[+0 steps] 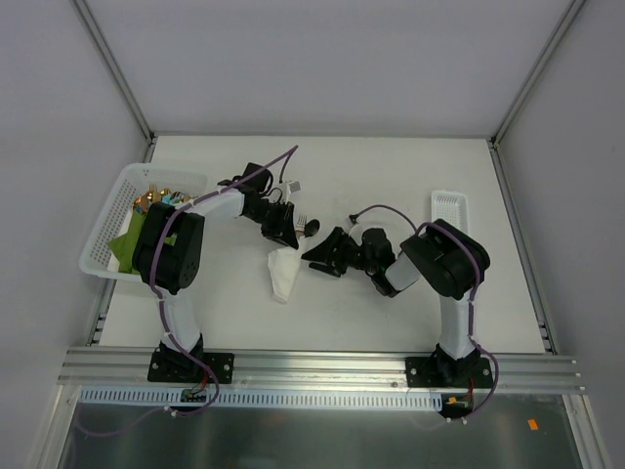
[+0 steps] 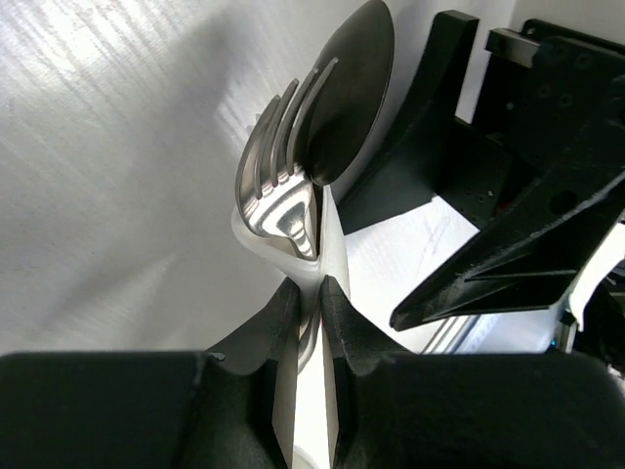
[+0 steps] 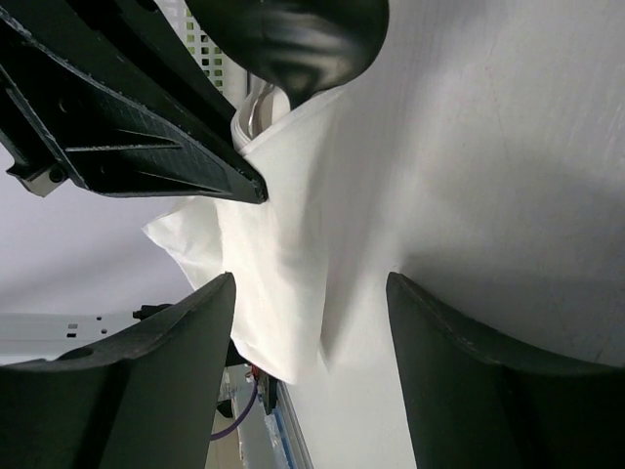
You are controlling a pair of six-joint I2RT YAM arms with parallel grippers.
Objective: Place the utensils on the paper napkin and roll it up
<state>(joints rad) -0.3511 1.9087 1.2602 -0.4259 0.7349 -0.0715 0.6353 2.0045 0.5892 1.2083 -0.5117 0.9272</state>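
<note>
My left gripper (image 2: 311, 288) is shut on the utensils' handles, with the white paper napkin (image 2: 334, 244) wrapped round them. The fork (image 2: 278, 186) and the spoon (image 2: 352, 88) stick out past the fingertips, side by side. From above, the left gripper (image 1: 278, 228) holds the bundle over the middle of the table. The napkin (image 1: 283, 274) hangs loose below it. My right gripper (image 1: 317, 259) stands open just to the right. In its own view the right gripper (image 3: 311, 293) has the napkin (image 3: 264, 264) in front of its jaws, not pinched, and the spoon bowl (image 3: 293, 39) above.
A white basket (image 1: 103, 230) holding green cloths and gold cutlery stands at the table's left edge. A small white tray (image 1: 449, 205) sits at the right. The two grippers are close together; a right finger (image 2: 488, 283) fills the left wrist view's right side.
</note>
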